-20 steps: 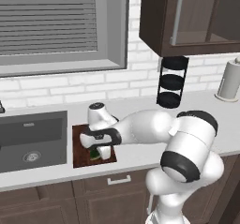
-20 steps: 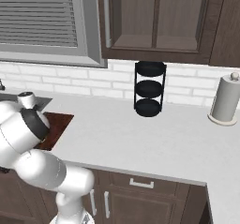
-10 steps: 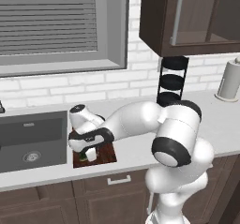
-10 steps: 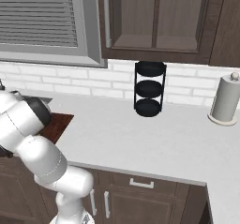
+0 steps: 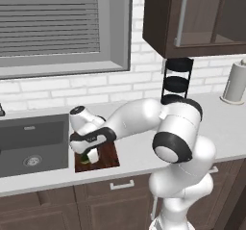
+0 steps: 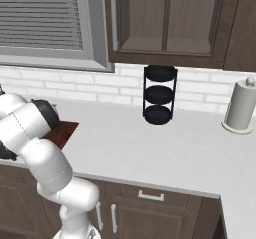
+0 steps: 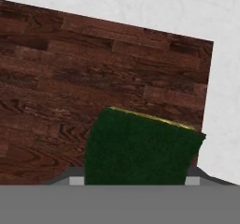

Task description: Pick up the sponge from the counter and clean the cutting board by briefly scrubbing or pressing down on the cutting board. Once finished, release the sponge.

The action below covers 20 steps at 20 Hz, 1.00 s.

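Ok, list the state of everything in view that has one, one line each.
Dark green sponge with a yellow layer: held in the gripper over the board.
Gripper: shut on the sponge, low over the board.
Dark reddish-brown wood-grain cutting board: lying flat on the counter beside the sink.
Dark grey sink basin: nothing visible inside.
Dark wood upper cabinet: doors shut.
White paper towel roll: upright on its holder.

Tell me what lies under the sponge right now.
The cutting board lies beneath the sponge, held in the gripper. The board under it is covered; contact cannot be told.
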Available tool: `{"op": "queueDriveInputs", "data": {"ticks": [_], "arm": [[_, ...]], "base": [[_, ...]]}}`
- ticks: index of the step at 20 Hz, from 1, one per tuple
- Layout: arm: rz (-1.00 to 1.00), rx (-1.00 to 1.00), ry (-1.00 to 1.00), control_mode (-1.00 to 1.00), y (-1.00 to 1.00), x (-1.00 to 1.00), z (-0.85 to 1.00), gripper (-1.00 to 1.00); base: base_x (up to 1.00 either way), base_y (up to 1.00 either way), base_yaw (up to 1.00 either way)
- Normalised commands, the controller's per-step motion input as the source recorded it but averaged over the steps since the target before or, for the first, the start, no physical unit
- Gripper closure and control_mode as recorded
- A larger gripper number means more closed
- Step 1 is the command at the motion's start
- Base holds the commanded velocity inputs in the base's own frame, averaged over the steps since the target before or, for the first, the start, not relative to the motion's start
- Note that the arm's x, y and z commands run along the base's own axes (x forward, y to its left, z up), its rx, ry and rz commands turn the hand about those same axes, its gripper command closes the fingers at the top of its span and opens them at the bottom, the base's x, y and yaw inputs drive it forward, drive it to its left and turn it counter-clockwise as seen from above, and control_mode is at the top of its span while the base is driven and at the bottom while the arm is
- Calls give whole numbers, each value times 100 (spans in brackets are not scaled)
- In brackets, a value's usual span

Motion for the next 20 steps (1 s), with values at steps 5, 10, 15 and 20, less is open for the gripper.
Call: {"op": "queueDriveInputs", "data": {"ticks": [5, 10, 15, 20], "arm": [[0, 0, -11, -100, 0, 0, -55, 100], [0, 0, -17, -100, 0, 8, -47, 100], [-1, 0, -9, -100, -3, 21, -22, 100], [0, 0, -6, -100, -11, 12, -7, 100]], "base": [[0, 0, 0], [0, 0, 0], [0, 0, 0], [0, 0, 0]]}}
